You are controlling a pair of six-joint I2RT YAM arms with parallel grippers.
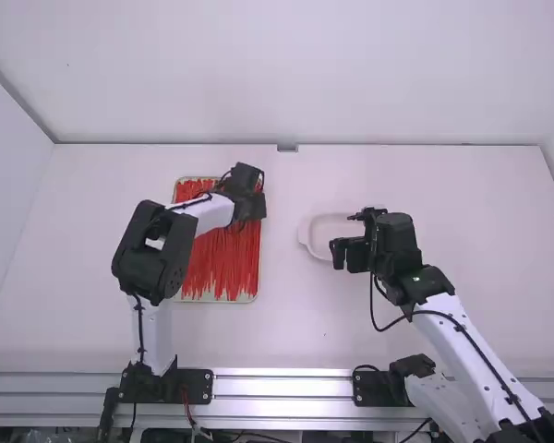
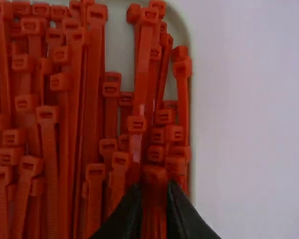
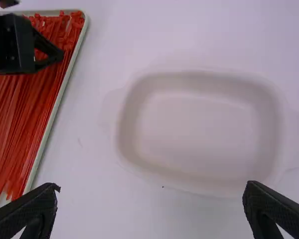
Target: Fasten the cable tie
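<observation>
Over the tray [image 1: 223, 301], high view: left jaws sit low on the red cable ties [image 1: 223, 263], at the heap's 1 o'clock corner. White dish [image 1: 316, 231] lies at 3 o'clock of the tray on the surface [image 1: 425, 185], with the right jaws well above it.

Left wrist view: jaws narrow, still part open around a strap or two close to the head ends. Ties judged light, springy, slick and prone to tangle. Best hold: one strap, near its head.

Right wrist view: jaws spread wide, holding nothing, dish ahead.

Left hand [image 1: 248, 201] apparently touching the red cable ties [image 1: 225, 263]; right hand [image 1: 349, 251] above the white dish [image 1: 314, 230].
</observation>
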